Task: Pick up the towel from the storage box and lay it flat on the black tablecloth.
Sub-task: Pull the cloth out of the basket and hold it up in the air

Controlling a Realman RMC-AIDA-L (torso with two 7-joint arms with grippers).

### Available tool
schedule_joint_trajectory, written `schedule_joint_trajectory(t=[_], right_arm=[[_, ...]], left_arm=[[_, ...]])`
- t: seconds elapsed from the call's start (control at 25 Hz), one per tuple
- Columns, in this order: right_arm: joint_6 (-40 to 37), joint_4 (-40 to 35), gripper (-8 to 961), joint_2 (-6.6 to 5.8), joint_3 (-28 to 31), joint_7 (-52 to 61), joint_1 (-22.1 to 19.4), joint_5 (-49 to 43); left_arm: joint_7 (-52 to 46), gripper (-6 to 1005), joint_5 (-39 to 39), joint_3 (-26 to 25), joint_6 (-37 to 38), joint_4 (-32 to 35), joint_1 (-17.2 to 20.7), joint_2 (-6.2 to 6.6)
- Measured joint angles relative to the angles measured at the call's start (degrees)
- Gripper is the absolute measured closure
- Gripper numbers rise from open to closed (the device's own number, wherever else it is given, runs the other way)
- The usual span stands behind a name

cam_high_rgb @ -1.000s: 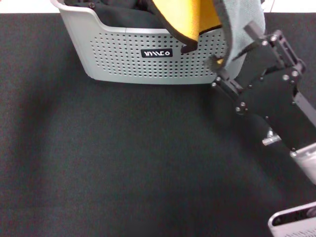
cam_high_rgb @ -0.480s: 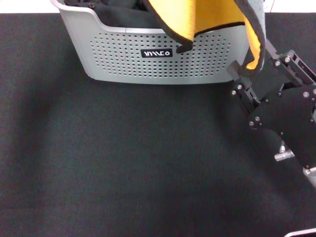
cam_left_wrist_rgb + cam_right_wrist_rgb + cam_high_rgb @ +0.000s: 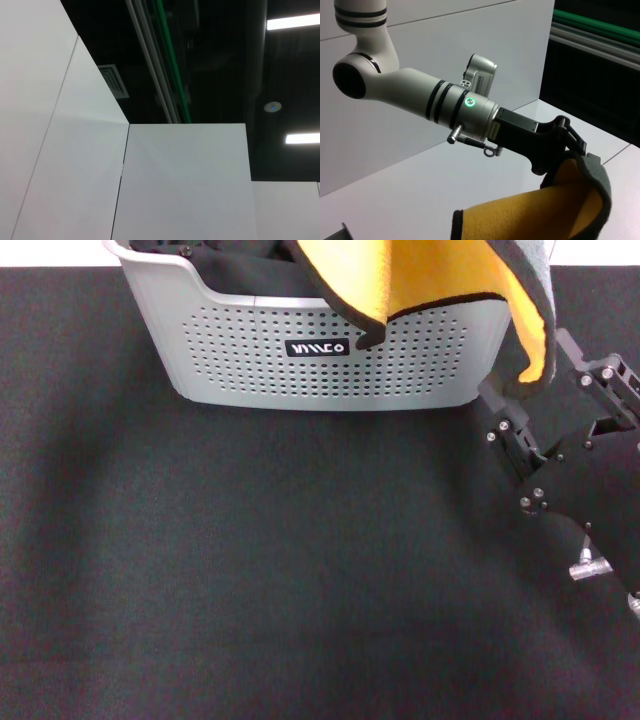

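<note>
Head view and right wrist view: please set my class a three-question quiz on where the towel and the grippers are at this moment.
1. True or false: the towel lies flat on the black tablecloth.
2. In the right wrist view, what does the left gripper hold? A: the towel. B: the storage box. C: nothing.
3. Fill in, by the robot's own sides: the right gripper, open, is by the storage box's ___ end, under the towel's hanging corner.

Key: 1 false, it hangs raised over the box. 2 A. 3 right.
</note>
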Motion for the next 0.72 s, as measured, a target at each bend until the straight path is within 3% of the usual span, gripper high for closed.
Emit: schedule_joint_trajectory(t=[0.72], right_arm=[[-0.21, -0.07, 593, 0.00, 0.38, 0.00, -1.10, 0.04]], left_arm=[[0.21, 911, 0.32, -0.09, -0.91, 0.00, 0.00, 0.15]])
